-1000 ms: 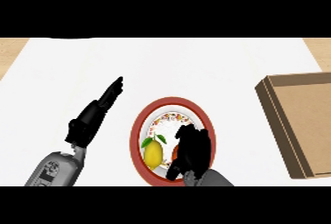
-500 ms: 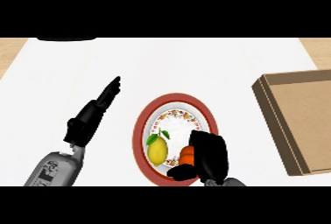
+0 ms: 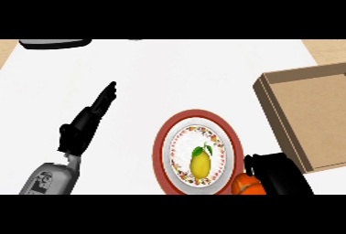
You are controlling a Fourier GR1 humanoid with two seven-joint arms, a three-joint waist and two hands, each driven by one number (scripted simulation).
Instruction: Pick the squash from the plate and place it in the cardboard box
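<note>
The red-rimmed patterned plate (image 3: 164, 151) lies in the lower middle of the counter, with a yellow lemon (image 3: 201, 163) with a green leaf on it. The orange squash (image 3: 246, 185) is at the plate's lower right rim, at the bottom of the view. My right hand (image 3: 278, 173) is curled against its right side, holding it; part of the squash is hidden by the hand. The open cardboard box (image 3: 270, 103) stands to the right, just beyond that hand. My left hand (image 3: 89, 119) rests on the left with straight fingers, holding nothing.
A dark flat object (image 3: 54, 43) sits at the counter's far left corner. The wooden edge of the counter (image 3: 324, 48) shows at the top right, behind the box.
My right hand has drawn back from over the plate to its lower right rim, taking the orange squash with it. The lemon now shows fully. The left hand has stayed still.
</note>
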